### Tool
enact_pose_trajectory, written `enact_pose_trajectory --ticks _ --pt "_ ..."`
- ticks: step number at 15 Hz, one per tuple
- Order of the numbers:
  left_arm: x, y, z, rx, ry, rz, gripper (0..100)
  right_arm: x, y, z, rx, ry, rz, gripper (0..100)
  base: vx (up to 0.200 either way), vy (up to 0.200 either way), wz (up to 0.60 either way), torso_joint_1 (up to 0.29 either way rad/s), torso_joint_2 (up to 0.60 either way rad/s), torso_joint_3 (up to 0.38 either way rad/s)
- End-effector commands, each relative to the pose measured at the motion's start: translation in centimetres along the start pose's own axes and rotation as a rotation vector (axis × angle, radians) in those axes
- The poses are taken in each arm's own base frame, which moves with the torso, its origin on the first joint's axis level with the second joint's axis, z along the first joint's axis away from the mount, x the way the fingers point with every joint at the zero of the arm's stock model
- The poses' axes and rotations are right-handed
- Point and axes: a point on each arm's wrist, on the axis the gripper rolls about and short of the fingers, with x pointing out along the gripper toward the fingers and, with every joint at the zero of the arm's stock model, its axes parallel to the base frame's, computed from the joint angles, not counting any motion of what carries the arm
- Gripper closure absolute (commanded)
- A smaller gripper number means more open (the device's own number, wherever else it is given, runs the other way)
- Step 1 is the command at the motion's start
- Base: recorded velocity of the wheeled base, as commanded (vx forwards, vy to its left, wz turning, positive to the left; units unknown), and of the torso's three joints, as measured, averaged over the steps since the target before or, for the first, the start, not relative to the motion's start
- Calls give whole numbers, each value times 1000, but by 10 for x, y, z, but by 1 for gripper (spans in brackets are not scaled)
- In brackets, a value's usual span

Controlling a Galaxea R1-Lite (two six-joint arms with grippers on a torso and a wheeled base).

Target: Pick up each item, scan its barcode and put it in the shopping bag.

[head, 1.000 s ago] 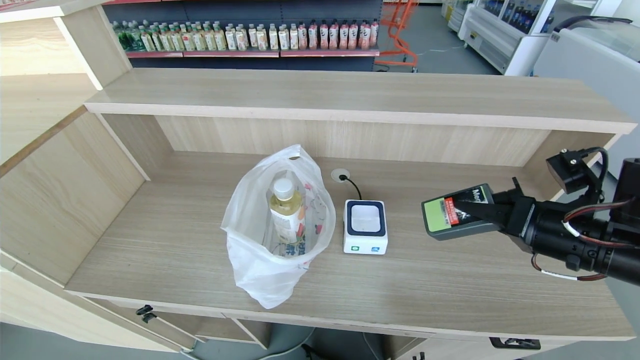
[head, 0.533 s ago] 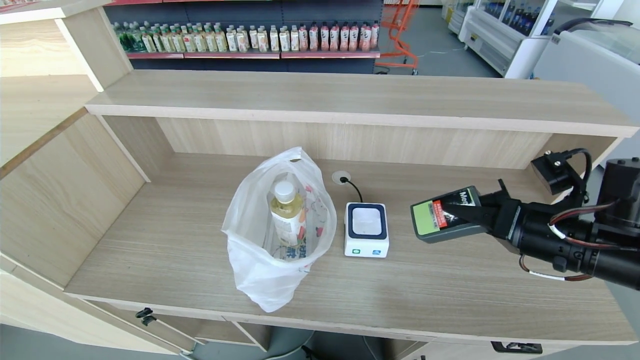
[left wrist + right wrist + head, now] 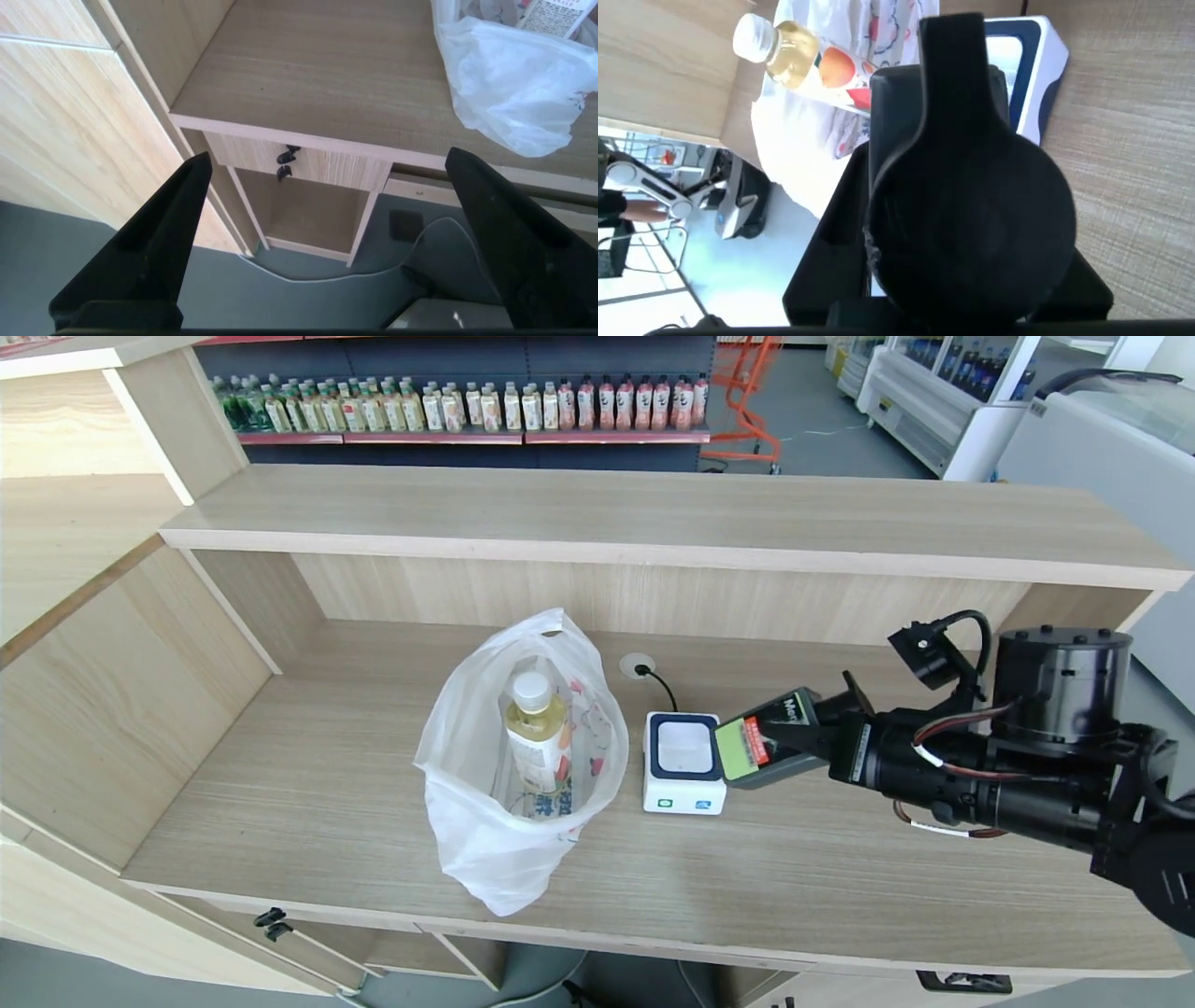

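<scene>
A white plastic shopping bag (image 3: 495, 840) stands open on the wooden counter (image 3: 840, 877), with a tea bottle (image 3: 535, 728) upright inside it. Right of the bag sits the white barcode scanner (image 3: 683, 761). My right gripper (image 3: 805, 735) is shut on a dark box with a green and red label (image 3: 747, 749), held level just above the scanner's right edge. In the right wrist view the scanner (image 3: 1044, 70) and the bottle (image 3: 799, 51) lie beyond the box. My left gripper (image 3: 332, 163) hangs open above the counter's front edge, left of the bag (image 3: 523, 84).
A black cable (image 3: 661, 686) runs from the scanner to a grommet (image 3: 636, 664) at the back. A raised shelf (image 3: 653, 518) and side walls enclose the counter. A drawer handle (image 3: 287, 156) sits under the front edge.
My right arm has carried the box leftward, from the counter's right side to the scanner's right edge. The bag and bottle have stayed put.
</scene>
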Motion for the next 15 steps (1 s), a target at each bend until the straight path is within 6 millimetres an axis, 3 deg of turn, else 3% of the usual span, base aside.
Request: enact_pose_trajectory --ticks 1,5,10,15 --pt "0 0 0 0 1 0 0 29 -13 -9 -29 55 -26 100 0 0 0 0 0 0" --pt "0 0 0 0 1 0 0 53 -24 -18 -98 92 -44 100 0 0 0 0 0 0" --pt "0 0 0 0 1 0 0 87 -18 -21 -138 78 6 100 0 0 0 0 0 0" --pt "0 0 0 1 1 0 0 108 -18 -19 -169 68 20 100 0 0 0 0 0 0"
